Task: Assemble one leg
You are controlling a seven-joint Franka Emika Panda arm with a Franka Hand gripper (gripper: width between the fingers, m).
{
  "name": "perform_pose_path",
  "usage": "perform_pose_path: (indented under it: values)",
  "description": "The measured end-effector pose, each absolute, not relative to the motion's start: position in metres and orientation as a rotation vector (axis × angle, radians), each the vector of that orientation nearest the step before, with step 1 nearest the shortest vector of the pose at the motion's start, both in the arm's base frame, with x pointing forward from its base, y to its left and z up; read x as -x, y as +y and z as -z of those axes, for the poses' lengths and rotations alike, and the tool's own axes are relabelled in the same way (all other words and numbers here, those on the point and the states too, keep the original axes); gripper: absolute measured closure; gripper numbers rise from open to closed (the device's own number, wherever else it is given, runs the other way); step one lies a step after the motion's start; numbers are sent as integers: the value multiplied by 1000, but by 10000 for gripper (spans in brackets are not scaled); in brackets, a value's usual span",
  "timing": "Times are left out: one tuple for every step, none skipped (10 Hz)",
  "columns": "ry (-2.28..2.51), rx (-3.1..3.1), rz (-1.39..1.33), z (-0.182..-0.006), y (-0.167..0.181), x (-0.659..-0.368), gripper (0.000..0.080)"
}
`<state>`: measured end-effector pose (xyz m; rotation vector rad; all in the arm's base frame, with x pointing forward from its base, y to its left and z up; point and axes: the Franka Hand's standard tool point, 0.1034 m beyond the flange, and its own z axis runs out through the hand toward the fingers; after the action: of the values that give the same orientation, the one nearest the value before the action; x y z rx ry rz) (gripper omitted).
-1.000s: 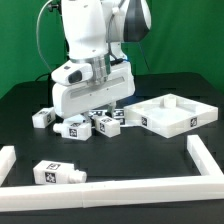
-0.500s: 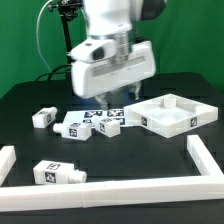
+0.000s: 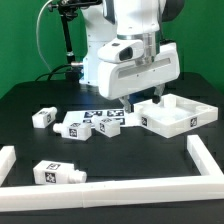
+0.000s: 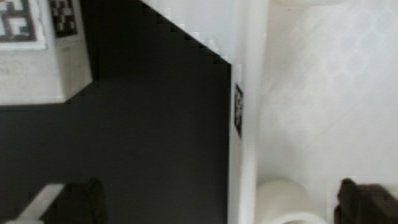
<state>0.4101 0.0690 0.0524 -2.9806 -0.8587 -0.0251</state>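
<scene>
- Exterior view's left, near: lone leg on the table; more legs cluster mid-table.
- Exterior view's right: claw over the panel rim, fingers apart, empty.
- My call: take the panel by its rim, one finger on each side of the wall.

Desk: black, flat.
Middle: cluster of legs, white with tags, lying close together.
Exterior view's left: 1 lone leg, near the cluster.
Front: 1 front leg, just behind the rail.
Exterior view's right: white square panel.
</scene>
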Motion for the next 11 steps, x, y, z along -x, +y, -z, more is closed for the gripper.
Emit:
perform_pose_path:
  values:
    - [-865,2978,35,-47,71,-408,151]
    - [-872,2973,36,-36,75,-405,151]
    - [-867,2970,33,-24,75,-402,151]
    - [-864,2968,38,-15,74,-399,151]
    - [-862,2969,53,-10,73,-395,151]
    - [-861,2970,59,-7,72,-392,151]
    - [-861,2970,57,-8,73,-393,151]
    - [-861,2970,55,-7,73,-393,279]
    - [-861,2970,55,-7,73,-392,417]
    - [-861,2970,55,-7,73,-392,553]
    - [-861,2970,55,-7,73,-392,553]
